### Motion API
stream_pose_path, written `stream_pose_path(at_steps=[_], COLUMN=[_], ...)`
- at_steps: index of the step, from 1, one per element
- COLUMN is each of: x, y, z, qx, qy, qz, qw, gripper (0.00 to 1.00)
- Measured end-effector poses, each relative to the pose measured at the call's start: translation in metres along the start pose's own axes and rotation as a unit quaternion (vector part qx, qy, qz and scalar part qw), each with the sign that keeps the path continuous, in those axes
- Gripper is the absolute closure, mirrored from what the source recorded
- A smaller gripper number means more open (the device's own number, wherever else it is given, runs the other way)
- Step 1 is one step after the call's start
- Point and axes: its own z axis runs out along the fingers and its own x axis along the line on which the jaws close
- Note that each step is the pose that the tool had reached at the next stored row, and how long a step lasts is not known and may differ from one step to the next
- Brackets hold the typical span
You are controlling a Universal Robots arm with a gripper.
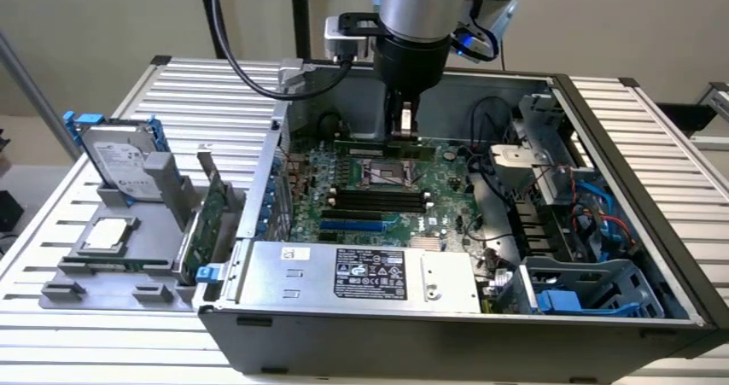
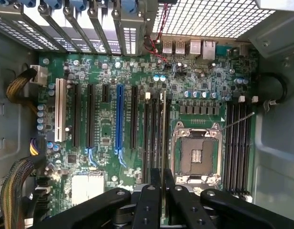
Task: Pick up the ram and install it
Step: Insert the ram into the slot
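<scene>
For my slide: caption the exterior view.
Gripper holds the ram over the motherboard inside the open case.

Soft, even room light outside, dimmer down in the case (image 1: 456,338); mesh wall (image 2: 208,19) glares white, and the black fingers (image 2: 149,207) clamping the ram (image 1: 364,146) are nearly silhouettes.

a plain beige wall (image 1: 91,18) stands behind the ribbed metal table (image 1: 672,129).

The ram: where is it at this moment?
In the exterior view, the gripper holds the ram inside the computer case, over the motherboard, close to the processor socket.
</scene>
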Motion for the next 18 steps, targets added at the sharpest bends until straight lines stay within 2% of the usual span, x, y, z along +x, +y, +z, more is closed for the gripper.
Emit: stream_pose_path(at_steps=[13, 18], x=[0.0000, 0.0006], y=[0.0001, 0.0017], z=[0.0002, 0.0077], qx=[0.0001, 0.0009], qy=[0.0000, -0.0001], qz=[0.000, 0.000], qw=[1.0000, 1.0000], gripper=[1.00, 1.00])
